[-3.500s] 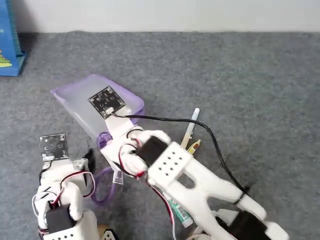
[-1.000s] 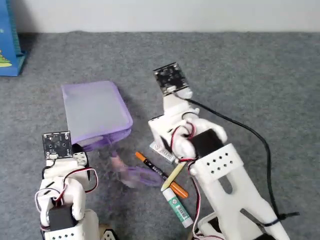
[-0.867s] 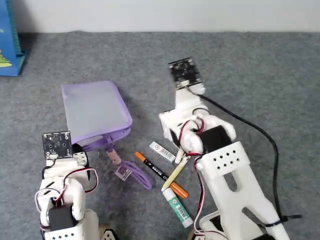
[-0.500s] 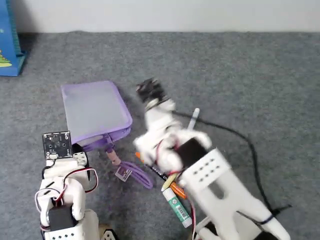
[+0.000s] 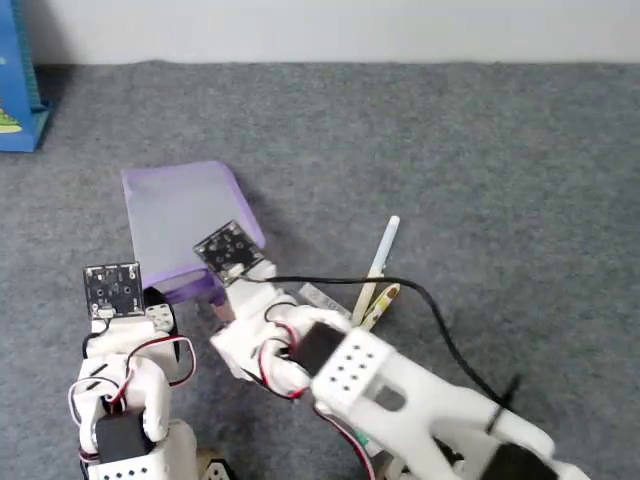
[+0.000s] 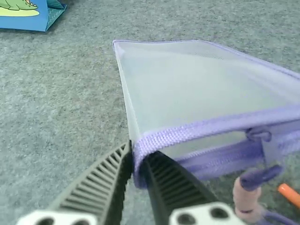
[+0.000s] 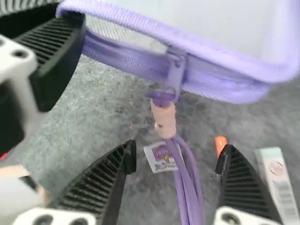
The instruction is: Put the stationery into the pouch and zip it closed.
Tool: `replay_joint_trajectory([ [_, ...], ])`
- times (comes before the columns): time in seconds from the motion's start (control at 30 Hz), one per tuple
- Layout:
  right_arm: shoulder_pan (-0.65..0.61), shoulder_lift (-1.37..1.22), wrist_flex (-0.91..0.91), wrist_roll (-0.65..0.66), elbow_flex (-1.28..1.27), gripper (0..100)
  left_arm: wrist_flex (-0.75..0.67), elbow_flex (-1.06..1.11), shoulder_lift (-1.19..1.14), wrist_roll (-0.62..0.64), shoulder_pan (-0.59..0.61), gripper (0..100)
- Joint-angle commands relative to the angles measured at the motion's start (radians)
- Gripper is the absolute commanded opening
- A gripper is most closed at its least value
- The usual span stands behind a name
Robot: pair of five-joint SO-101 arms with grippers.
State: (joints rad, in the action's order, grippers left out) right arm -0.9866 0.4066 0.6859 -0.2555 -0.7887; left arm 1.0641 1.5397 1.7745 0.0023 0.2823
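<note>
The translucent purple pouch [image 5: 183,213] is held up at its near edge, its zip edge toward the arms. My left gripper [image 6: 140,176] is shut on the pouch's [image 6: 197,89] near corner. My right gripper [image 7: 173,187] hangs open just above the mat, its jaws either side of the purple cord [image 7: 183,180] and paper tag [image 7: 161,157] that trail from the zip pull [image 7: 172,78] and pink bead [image 7: 164,119]. An orange pen tip [image 7: 220,142] and an eraser [image 7: 274,172] lie beside it. In the high view the right arm [image 5: 300,345] covers the cord; a white pen [image 5: 381,256] and a yellow pencil [image 5: 378,303] lie beyond it.
Grey felt mat [image 5: 480,150] covers the table, with open room at the back and right. A blue box [image 5: 18,90] stands at the far left edge. The left gripper's black finger [image 7: 51,51] shows close by in the right wrist view.
The right arm swung from above the loose stationery leftward and down to the pouch's zip cord. The left arm and pouch stayed put over the last second.
</note>
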Motion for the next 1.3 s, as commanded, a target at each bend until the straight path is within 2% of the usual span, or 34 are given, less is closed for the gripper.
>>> replay_joint_trajectory([
  [0.0,-0.018,-0.087,-0.113,-0.005,0.012,28.4,0.009,-0.044,0.011,-0.011,0.008,1],
  [0.3,0.007,-0.153,-0.157,-0.003,0.041,27.9,0.008,-0.044,0.011,-0.011,0.008,1],
  [0.37,0.007,-0.153,-0.157,-0.002,0.046,23.3,0.008,-0.044,0.011,-0.011,0.008,1],
  [0.53,0.024,-0.153,-0.219,0.034,0.051,4.9,0.008,-0.044,0.011,-0.011,0.008,1],
  [0.6,0.036,-0.153,-0.242,0.060,0.051,2.5,0.009,-0.044,0.011,-0.011,0.008,1],
  [0.93,0.090,-0.151,-0.245,0.069,0.051,3.9,0.009,-0.044,0.011,-0.011,0.008,1],
  [1.13,0.045,-0.145,-0.186,0.061,0.051,23.5,0.009,-0.044,0.011,-0.011,0.008,1],
  [1.27,0.041,-0.151,-0.213,0.061,0.052,21.7,0.009,-0.044,0.011,-0.011,0.008,1],
])
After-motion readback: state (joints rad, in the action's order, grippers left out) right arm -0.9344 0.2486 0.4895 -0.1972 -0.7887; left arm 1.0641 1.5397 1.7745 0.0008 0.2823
